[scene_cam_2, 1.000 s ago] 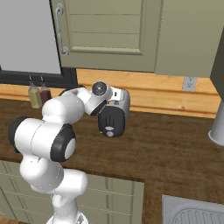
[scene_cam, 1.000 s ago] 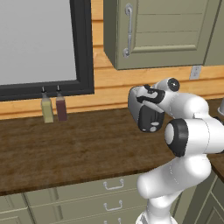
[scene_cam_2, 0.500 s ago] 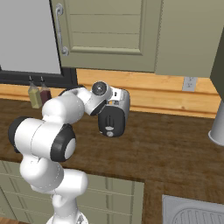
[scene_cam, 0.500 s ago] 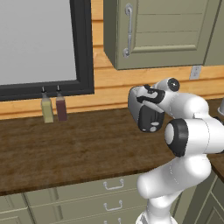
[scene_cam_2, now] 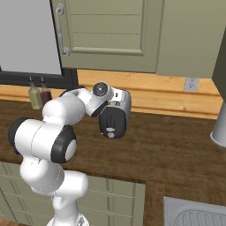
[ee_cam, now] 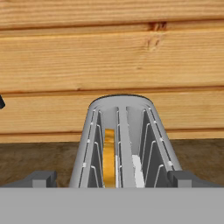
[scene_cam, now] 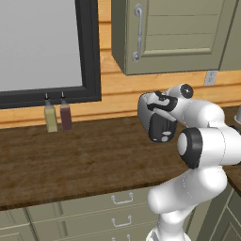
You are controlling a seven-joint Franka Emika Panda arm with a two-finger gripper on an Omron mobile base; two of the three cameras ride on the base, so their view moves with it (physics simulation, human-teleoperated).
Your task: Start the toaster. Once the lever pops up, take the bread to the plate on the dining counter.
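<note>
A silver toaster (scene_cam: 160, 123) (scene_cam_2: 115, 114) with a dark end panel stands on the wood counter against the plank wall, and my arm's hand is right at it. The hand view looks along the toaster's (ee_cam: 124, 131) top. A golden slice of bread (ee_cam: 109, 157) sits upright in its left slot, and something pale shows low in the right slot. My gripper (ee_cam: 113, 180) is open, with one dark fingertip (ee_cam: 41, 178) on each side of the toaster's near end, holding nothing. The lever cannot be made out. The plate and the dining counter are out of view.
Two small bottles (scene_cam: 57, 116) (scene_cam_2: 39, 96) stand by the dark window frame at the left. A green wall cabinet (scene_cam: 174, 33) hangs above the toaster. A grey vessel (scene_cam_2: 220, 128) stands at the right and a sink (scene_cam_2: 194, 214) lies at the lower right.
</note>
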